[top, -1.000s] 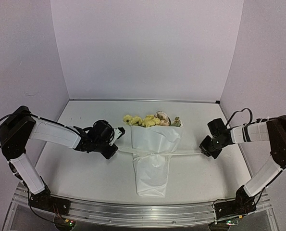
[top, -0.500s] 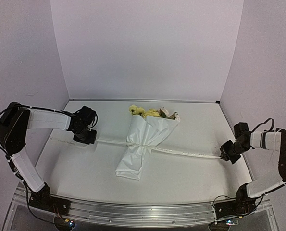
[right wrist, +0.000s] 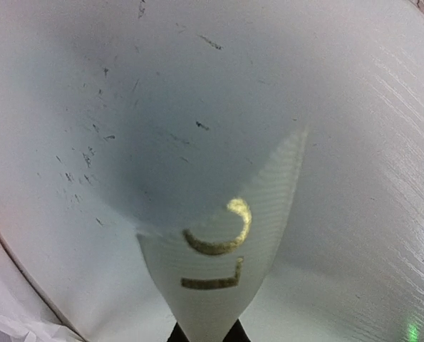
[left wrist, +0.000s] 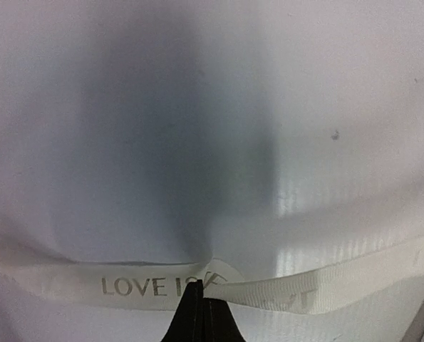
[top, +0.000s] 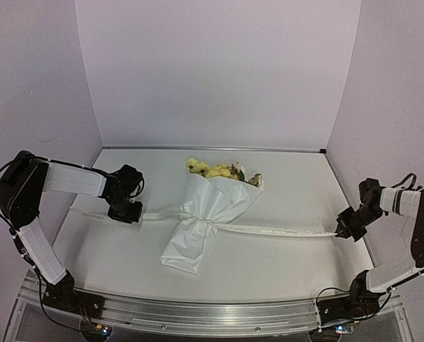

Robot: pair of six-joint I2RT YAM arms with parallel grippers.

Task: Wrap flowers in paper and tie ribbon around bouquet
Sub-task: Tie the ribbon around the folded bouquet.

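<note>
**Wrapped bouquet, ribbon drawn taut between two grippers**

Item 1. Bouquet (top: 208,214): lies flat near the middle of the table (top: 283,267), set on a diagonal. The open end points toward 1 o'clock and the tapered tail toward 7 o'clock in the top view.

Item 2. Flowers (top: 219,171): pale yellow and cream blooms, showing only at the 1 o'clock mouth of the wrap. The stems are hidden inside.

Item 3. Paper (top: 190,246): a white crinkly sheet closed around the bunch. It is pinched narrow at the waist and flares again toward the 7 o'clock end.

Item 4. Ribbon (top: 283,231): a narrow cream band with printed lettering. It cinches the paper at the waist. From there one length runs toward 9 o'clock and a longer one toward 3 o'clock, both low over the table. Whether a knot is formed at the waist cannot be told.

Item 5. Left gripper (top: 130,211): at 9 o'clock of the bouquet, well apart from it. Its fingers are closed on the ribbon, which crosses its wrist view with the word "LOVE" legible; a short tail runs on past it toward 9 o'clock.

Item 6. Right gripper (top: 342,229): at 3 o'clock, near the table's right edge. Its fingers are closed on the ribbon's tip, which rises from between them in its wrist view.
</note>
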